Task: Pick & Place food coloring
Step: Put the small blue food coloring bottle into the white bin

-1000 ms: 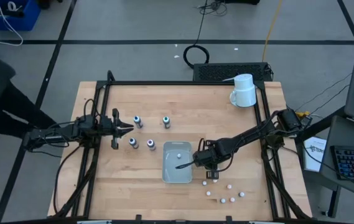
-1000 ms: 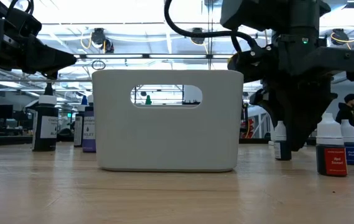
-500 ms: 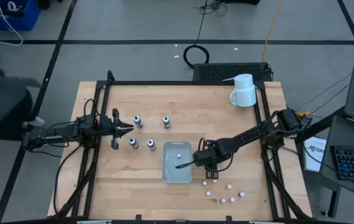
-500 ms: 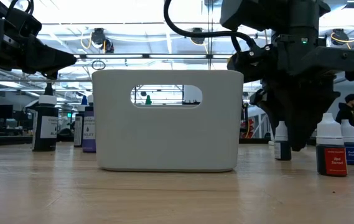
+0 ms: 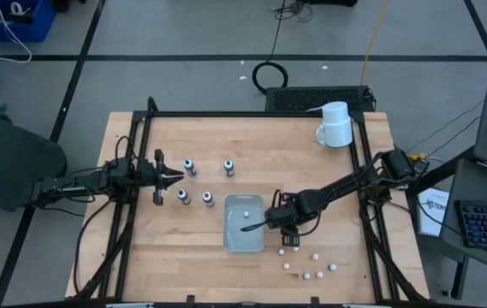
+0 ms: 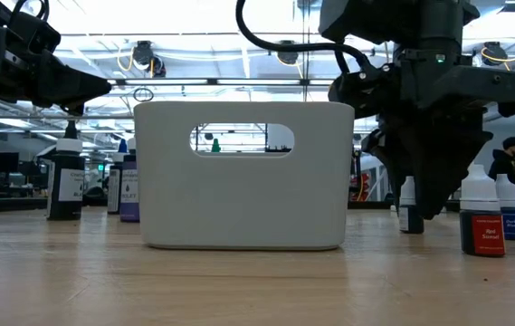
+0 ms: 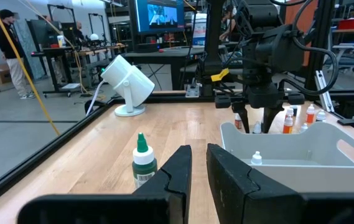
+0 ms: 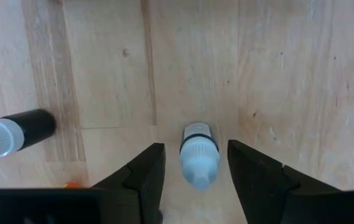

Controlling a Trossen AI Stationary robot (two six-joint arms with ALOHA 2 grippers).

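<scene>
Several small food coloring bottles stand on the wooden table. Some [image 5: 189,166] are left of the white bin [image 5: 244,244], and white-capped ones [image 5: 316,255] are near the front right. One bottle [image 5: 246,212] lies inside the bin. My right gripper [image 8: 196,177] points down just right of the bin, open. A white-capped bottle [image 8: 198,152] stands upright on the table between its fingers, with a gap on each side. My left gripper [image 5: 175,177] waits level at the table's left, slightly open, holding nothing.
A white lamp stands at the far right corner. A black-bodied bottle [image 8: 15,134] stands close beside my right gripper. A black frame rail [image 5: 252,115] runs around the table. A person in dark clothes [image 5: 3,171] is beyond the left edge.
Both arms have stayed in place. The dark-clothed person beyond the table's left edge has shifted.
</scene>
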